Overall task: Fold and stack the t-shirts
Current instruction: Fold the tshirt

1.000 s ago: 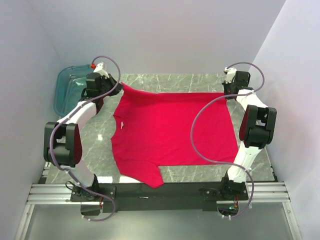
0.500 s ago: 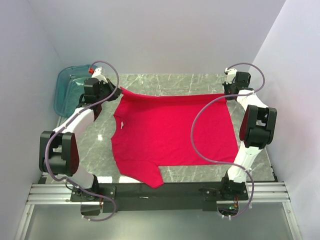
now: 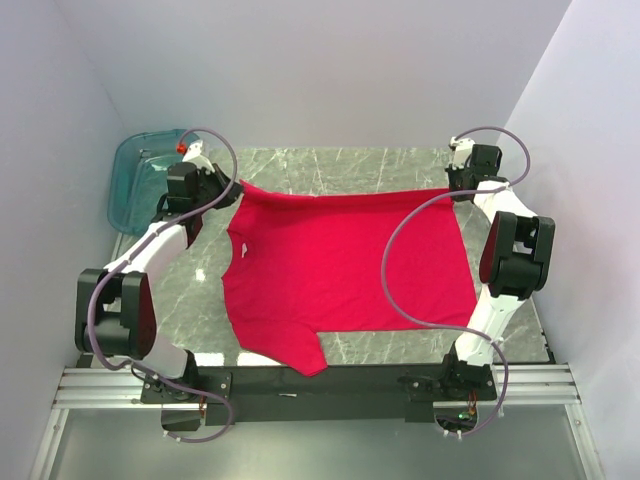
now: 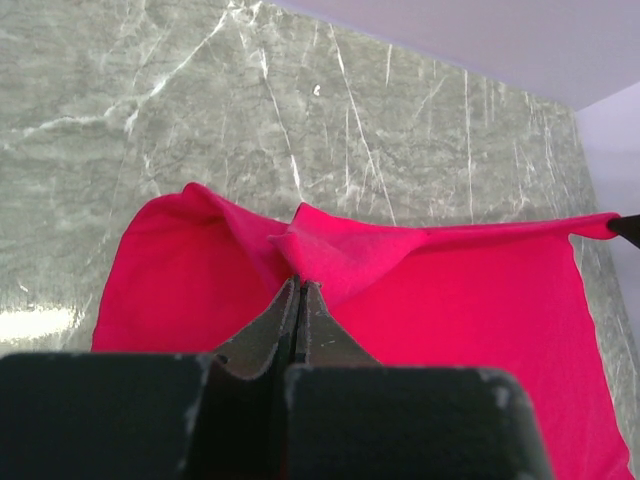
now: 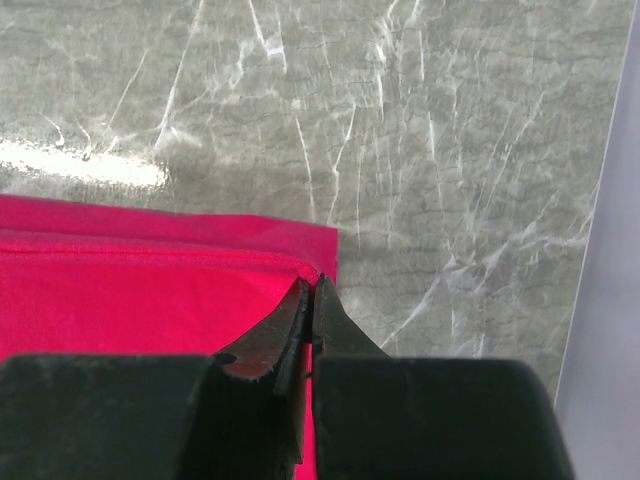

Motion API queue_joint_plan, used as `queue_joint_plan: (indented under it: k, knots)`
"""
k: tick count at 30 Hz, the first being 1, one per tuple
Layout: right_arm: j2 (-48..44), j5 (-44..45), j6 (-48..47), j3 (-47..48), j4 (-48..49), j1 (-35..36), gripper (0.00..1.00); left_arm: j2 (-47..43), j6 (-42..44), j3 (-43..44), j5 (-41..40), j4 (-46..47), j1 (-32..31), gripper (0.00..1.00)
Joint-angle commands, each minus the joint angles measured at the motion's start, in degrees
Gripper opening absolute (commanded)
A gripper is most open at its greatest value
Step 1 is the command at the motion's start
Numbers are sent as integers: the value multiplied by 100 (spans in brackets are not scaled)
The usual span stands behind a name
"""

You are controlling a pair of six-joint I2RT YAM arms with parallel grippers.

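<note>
A bright red t-shirt (image 3: 340, 265) lies spread over the marble table, its neck towards the left and one sleeve hanging off the near edge. My left gripper (image 3: 232, 187) is shut on the shirt's far left sleeve, which bunches at the fingertips in the left wrist view, where the gripper (image 4: 300, 283) pinches the red t-shirt (image 4: 440, 290). My right gripper (image 3: 458, 190) is shut on the far right hem corner; in the right wrist view the gripper (image 5: 311, 283) clamps the t-shirt's (image 5: 130, 290) stitched edge. The far edge is stretched taut between the two grippers.
A translucent teal tub (image 3: 140, 170) stands at the back left, just behind my left arm. White walls close in the marble table (image 3: 340, 165) on the left, back and right. Bare marble (image 5: 420, 150) shows beyond the shirt's far edge.
My left gripper has drawn back towards the near left with the sleeve, and the shirt's far left corner has come along with it. The right arm has held still.
</note>
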Motion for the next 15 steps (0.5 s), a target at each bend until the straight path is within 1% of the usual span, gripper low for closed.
queue_joint_plan:
  k: [1, 15]
  knots:
    - [-388, 109, -58, -63, 192, -83, 0, -327, -74, -109, -5, 237, 20, 0]
    - [-397, 152, -93, -195, 210, -83, 0, -617, -241, -513, -14, 272, 20, 0]
